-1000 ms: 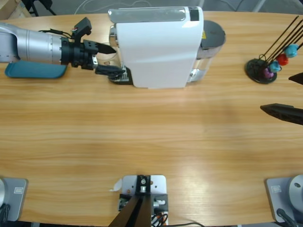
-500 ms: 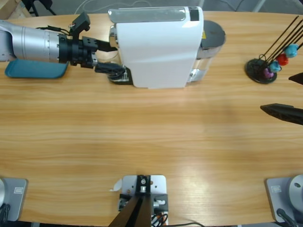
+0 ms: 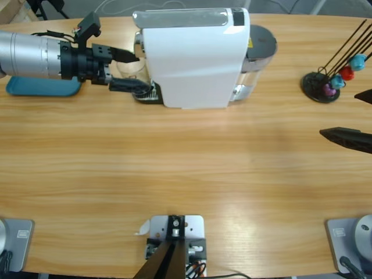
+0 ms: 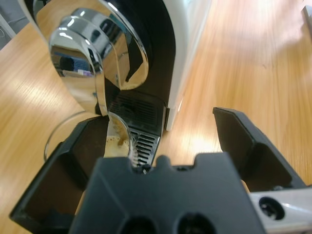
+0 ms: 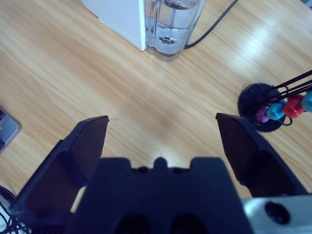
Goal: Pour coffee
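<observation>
A clear glass (image 3: 129,70) stands on the drip tray (image 4: 144,141) under the chrome spout (image 4: 87,53) of the white coffee machine (image 3: 195,58). The coffee (image 4: 116,142) shows tan and foamy through the glass wall. My left gripper (image 3: 129,71) reaches in from the left, its jaws open on either side of the glass. In the left wrist view the glass (image 4: 119,136) sits close to the left jaw and well apart from the right one. My right gripper (image 3: 356,116) hangs open over bare table at the right edge, holding nothing.
A blue tray (image 3: 43,87) lies under the left arm at the far left. A black capsule stand with coloured capsules (image 3: 325,84) is at the back right, also in the right wrist view (image 5: 265,114). The machine's water tank (image 5: 174,22) and a cable are behind it.
The left arm has drawn back a little to the left, its jaws still beside the glass at the drip tray. The right gripper has not moved.
</observation>
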Action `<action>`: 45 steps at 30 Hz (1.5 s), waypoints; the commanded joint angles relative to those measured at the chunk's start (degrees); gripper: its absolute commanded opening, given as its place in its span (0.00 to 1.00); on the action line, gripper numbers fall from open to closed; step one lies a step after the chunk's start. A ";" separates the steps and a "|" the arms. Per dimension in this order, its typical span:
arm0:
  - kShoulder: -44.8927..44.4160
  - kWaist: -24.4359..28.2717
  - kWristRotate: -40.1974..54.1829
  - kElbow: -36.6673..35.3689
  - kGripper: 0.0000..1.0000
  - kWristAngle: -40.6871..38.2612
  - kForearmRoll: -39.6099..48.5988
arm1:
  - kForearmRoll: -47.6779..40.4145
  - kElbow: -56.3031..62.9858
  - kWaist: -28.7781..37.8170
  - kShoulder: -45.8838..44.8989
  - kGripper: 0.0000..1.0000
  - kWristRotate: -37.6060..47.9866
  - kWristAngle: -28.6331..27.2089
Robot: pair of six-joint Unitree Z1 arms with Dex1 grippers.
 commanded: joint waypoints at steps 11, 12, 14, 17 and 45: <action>-6.52 5.77 -2.51 4.93 0.94 1.89 -2.33 | -0.39 0.33 -0.94 0.05 1.00 -0.53 0.55; -6.77 6.46 -2.95 4.95 0.94 2.03 -2.96 | -0.40 0.31 -0.94 0.11 1.00 -0.53 0.55; -6.38 7.32 -3.09 4.96 0.94 2.65 -3.26 | -0.40 0.31 -0.94 0.14 1.00 -0.53 0.55; -5.22 7.88 -3.09 4.87 0.94 4.50 -4.18 | -0.39 0.31 -0.94 0.21 1.00 -0.53 0.55; 5.47 5.95 -4.49 4.75 0.92 -0.87 -11.42 | 0.04 -0.48 -0.94 2.71 1.00 -0.53 0.55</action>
